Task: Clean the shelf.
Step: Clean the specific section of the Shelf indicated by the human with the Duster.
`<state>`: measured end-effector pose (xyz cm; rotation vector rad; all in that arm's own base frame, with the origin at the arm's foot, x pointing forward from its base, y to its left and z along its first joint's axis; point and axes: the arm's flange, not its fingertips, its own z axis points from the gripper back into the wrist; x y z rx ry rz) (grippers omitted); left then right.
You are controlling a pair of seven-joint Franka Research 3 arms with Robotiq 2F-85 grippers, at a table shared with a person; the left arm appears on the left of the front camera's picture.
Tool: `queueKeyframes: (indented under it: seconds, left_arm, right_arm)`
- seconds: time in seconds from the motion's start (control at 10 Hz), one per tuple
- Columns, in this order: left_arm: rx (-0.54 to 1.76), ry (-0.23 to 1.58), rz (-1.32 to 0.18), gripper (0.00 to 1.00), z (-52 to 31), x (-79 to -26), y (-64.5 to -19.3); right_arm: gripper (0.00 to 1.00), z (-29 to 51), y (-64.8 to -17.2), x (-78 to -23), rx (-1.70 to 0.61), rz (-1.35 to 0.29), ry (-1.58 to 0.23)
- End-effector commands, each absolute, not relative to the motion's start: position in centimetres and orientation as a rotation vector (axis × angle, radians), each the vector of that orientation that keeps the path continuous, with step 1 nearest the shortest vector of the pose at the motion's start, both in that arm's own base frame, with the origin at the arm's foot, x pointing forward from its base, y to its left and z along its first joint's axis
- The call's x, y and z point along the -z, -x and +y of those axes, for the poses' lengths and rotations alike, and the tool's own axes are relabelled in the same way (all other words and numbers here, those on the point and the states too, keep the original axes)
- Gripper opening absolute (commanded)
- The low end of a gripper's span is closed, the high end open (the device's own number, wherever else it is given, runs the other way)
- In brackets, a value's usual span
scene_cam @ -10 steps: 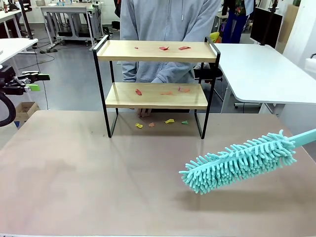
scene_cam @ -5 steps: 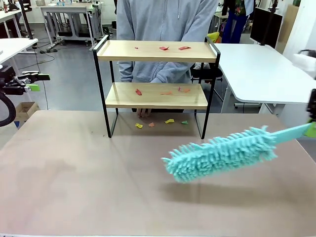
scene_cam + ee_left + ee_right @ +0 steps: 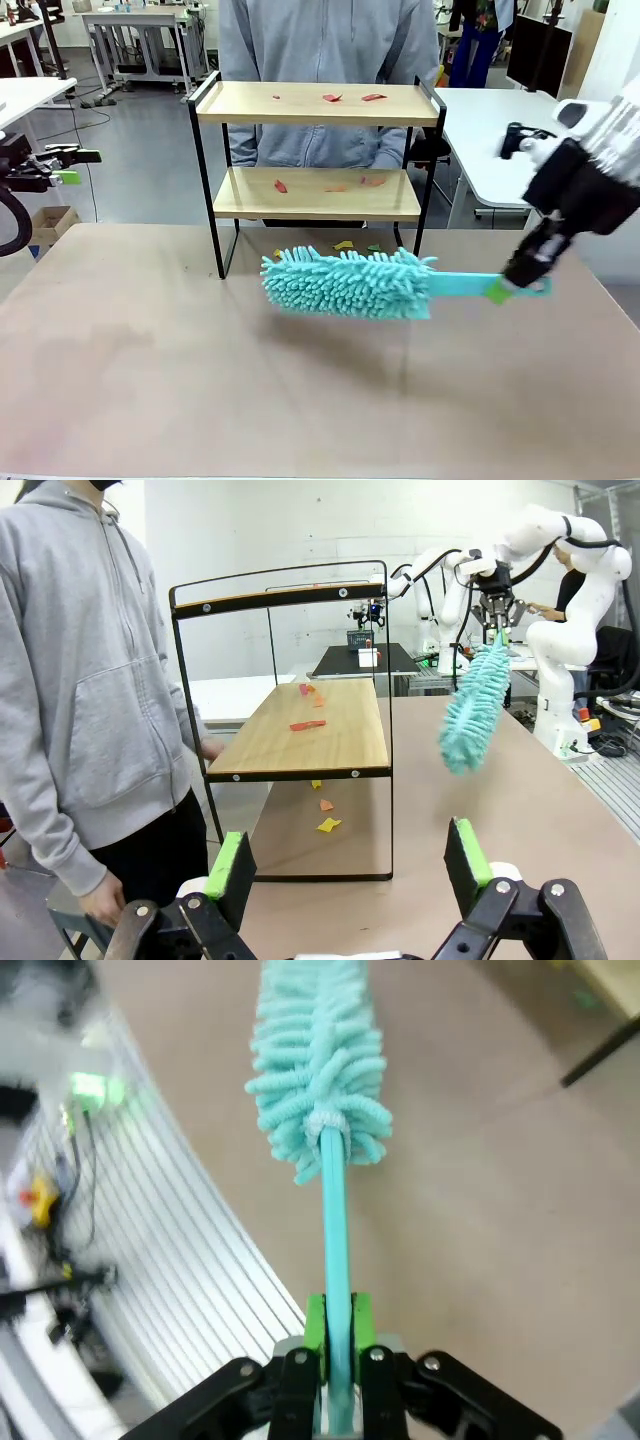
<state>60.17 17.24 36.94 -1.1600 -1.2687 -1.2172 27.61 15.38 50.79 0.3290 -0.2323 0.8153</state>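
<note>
while the right gripper (image 3: 514, 288) clamps the flat handle of the teal duster (image 3: 345, 283), its arm reaches in from the right, holding the head level over the table (image 3: 150, 350) just in front of the shelf (image 3: 318, 104); the left gripper (image 3: 345, 865) hangs spread wide, empty

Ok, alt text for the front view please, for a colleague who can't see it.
The robot's right hand holds a teal fluffy duster by its handle, roughly level over the table just in front of the two-tier shelf. Coloured scraps lie on both boards and on the table beneath; a person in a grey hoodie stands behind.
</note>
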Motion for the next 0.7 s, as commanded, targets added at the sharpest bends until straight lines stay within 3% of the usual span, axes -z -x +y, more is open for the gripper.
queueKeyframes:
  seconds: [0.0, 0.1, 0.2, 0.3, 0.6]
  left_arm:
    - [1.233, 1.154, -1.269, 1.00, 17.2, -37.1, -60.1]
    - [1.233, 1.154, -1.269, 1.00, 17.2, -37.1, -60.1]
    - [1.233, 1.154, -1.269, 1.00, 17.2, -37.1, -60.1]
    - [1.233, 1.154, -1.269, 1.00, 17.2, -37.1, -60.1]
    - [1.233, 1.154, -1.269, 1.00, 17.2, -37.1, -60.1]
  right_arm:
    - [0.13, 20.0, -26.1, -49.4, -0.741, -0.342, -0.325]
    - [0.13, 21.3, -25.6, -48.7, -0.734, -0.370, -0.316]
    - [0.13, 21.4, -25.3, -48.5, -0.783, -0.281, -0.377]
    - [0.13, 20.1, -26.7, -51.2, -0.732, -0.319, -0.324]
    - [0.13, 20.1, -26.7, -51.2, -0.732, -0.319, -0.324]
